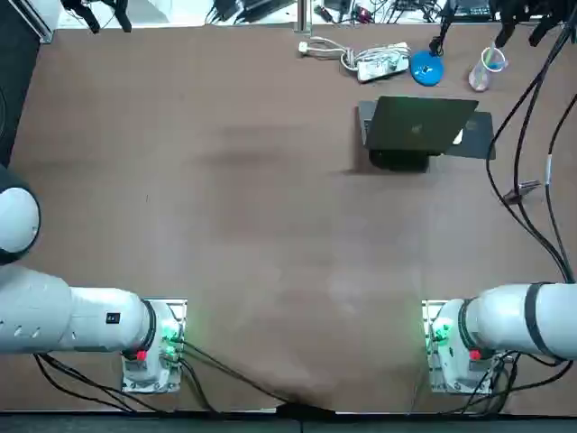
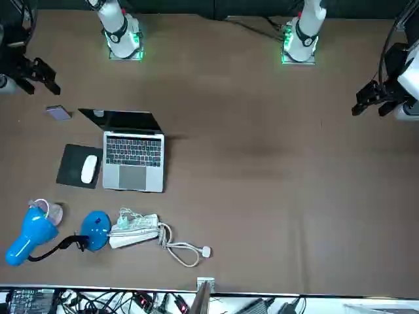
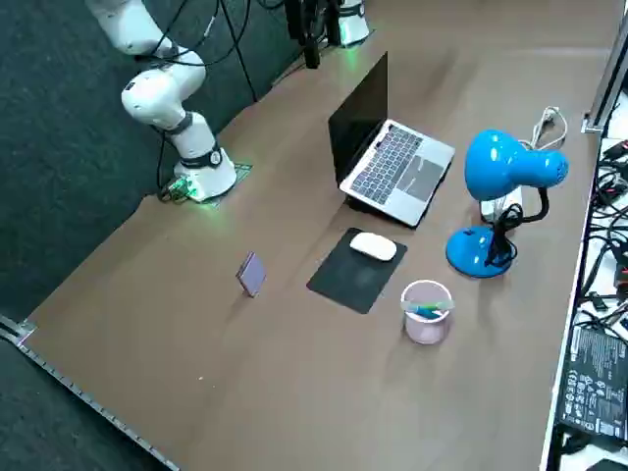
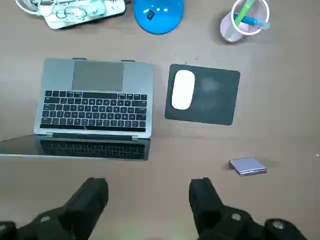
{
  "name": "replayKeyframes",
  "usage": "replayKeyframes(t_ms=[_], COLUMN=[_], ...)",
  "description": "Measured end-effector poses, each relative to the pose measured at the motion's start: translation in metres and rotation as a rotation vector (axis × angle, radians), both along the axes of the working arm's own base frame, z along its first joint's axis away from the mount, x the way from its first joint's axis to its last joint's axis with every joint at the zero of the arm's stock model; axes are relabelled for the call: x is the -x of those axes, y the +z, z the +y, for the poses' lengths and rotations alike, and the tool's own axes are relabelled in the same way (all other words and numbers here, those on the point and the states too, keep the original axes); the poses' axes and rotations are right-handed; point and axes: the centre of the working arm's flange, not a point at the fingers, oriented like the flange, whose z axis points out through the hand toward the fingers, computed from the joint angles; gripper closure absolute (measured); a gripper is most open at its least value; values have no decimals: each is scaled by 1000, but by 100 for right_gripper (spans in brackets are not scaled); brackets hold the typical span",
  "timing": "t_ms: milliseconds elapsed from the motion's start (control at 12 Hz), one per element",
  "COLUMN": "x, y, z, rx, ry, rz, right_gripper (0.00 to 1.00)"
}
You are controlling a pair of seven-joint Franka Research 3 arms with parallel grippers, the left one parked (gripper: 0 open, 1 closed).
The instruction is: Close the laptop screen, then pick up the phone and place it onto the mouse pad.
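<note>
Two-fingered end effector [image 4: 148,187] spread wide — empty, phone [image 4: 248,166] near, untouched, laptop [image 4: 95,107] open

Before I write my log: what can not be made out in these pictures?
Top view: laptop lid hides the keyboard and part of the mouse pad.
Right side view: the open right claw, hovering behind that lid, is partly outside the frame.
All views: phone too small to tell its screen side.
</note>
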Motion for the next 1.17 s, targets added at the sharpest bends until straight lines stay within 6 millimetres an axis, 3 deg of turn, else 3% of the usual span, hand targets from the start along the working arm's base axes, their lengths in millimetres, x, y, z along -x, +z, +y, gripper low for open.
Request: replayKeyframes(t_ms=[500, 750, 1000, 1167], x=[-4, -6, 3, 8], y=[-9, -40, -77, -95], z=[8, 46, 91, 98], rx=[-2, 8, 21, 6], ry=[-7, -51, -57, -61], rz=[20, 89, 161, 195], right_gripper=[0, 1, 40, 65])
